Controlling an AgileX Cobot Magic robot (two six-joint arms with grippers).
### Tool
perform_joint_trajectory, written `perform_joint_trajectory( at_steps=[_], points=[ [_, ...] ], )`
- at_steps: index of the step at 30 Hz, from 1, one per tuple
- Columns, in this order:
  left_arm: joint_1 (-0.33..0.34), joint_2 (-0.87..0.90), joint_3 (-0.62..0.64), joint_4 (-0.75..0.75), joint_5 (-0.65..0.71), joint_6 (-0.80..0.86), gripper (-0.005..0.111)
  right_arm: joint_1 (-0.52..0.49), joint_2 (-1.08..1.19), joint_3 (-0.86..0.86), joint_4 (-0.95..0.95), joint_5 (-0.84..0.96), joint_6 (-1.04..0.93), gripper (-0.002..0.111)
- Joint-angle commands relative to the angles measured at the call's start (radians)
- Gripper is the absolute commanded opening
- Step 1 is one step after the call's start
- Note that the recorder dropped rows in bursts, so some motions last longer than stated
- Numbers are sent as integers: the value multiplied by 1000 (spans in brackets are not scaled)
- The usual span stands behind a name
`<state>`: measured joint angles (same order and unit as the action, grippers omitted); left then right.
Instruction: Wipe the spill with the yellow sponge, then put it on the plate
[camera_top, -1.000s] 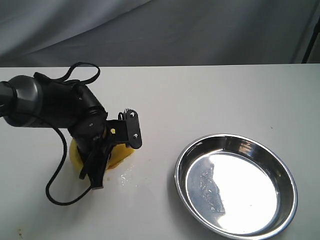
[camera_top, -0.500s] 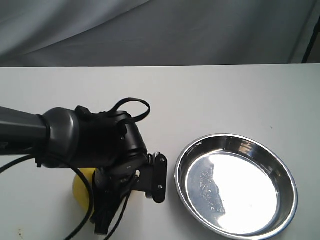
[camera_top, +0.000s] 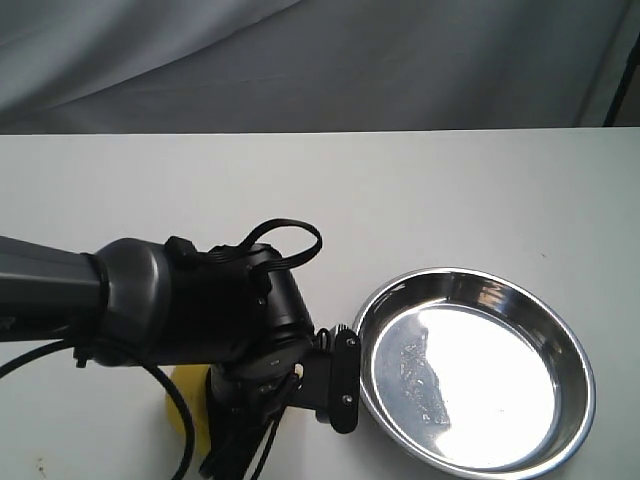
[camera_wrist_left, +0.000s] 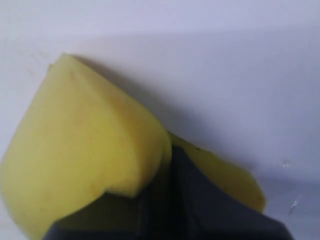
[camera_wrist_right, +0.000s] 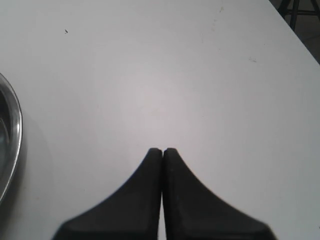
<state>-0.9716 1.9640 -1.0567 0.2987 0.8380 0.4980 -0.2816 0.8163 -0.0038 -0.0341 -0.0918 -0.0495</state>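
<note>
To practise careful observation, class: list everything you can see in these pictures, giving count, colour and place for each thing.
bright yellow foam sponge: one, yellow, squeezed out of shape, near the table's front, left of the plate
round shiny stainless-steel plate: one, silver, empty, on the table's right side
table: one, white, under everything
cloth backdrop: one, grey, behind the table
left arm: one, grey and black, low over the table's front left, close to the plate's rim
cable: one, black, looped over the left arm
left gripper: one, black, shut on the sponge
right gripper: one, black, shut, empty, above bare table beside the plate
</note>
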Motion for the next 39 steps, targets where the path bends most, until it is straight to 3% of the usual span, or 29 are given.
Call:
perform_joint_trajectory(
  at_steps=[1, 8, 20, 39],
  points=[
    [7, 39, 22, -136, -180, 5, 0, -8, 2, 4, 0, -16, 5, 0],
    [119, 48, 22, -118, -257, 4, 0, -8, 2, 4, 0, -16, 5, 0],
    [388, 147, 22, -80, -361, 4, 0, -8, 2, 4, 0, -16, 5, 0],
    [773, 153, 5, -76, -312, 4, 0, -8, 2, 4, 0, -16, 5, 0]
  ],
)
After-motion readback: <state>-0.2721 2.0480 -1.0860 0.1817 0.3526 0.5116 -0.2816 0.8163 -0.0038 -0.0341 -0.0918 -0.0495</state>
